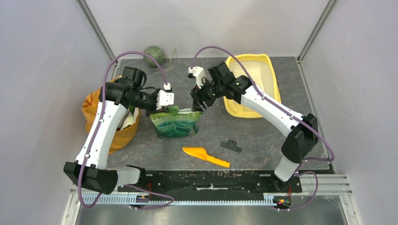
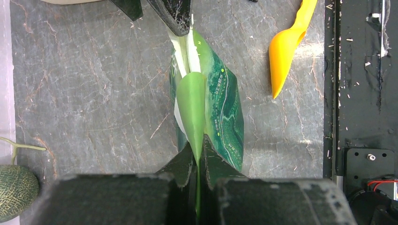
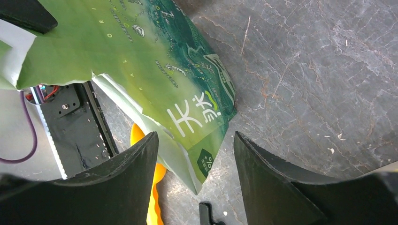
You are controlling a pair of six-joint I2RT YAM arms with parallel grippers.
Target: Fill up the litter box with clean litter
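Observation:
The yellow litter box stands at the back right, its pale basin showing no clean litter; the litter is hidden in every view. A green printed pouch stands upright mid-table. My left gripper is shut on the pouch's top edge, the thin green film pinched flat between its fingers. At the pouch's other top corner, my right gripper is open. That corner lies between its spread fingers without either pad pressing it.
An orange scoop and a small black clip lie on the dark mat in front of the pouch. An orange-yellow bag stands at the left under my left arm. A green melon sits at the back.

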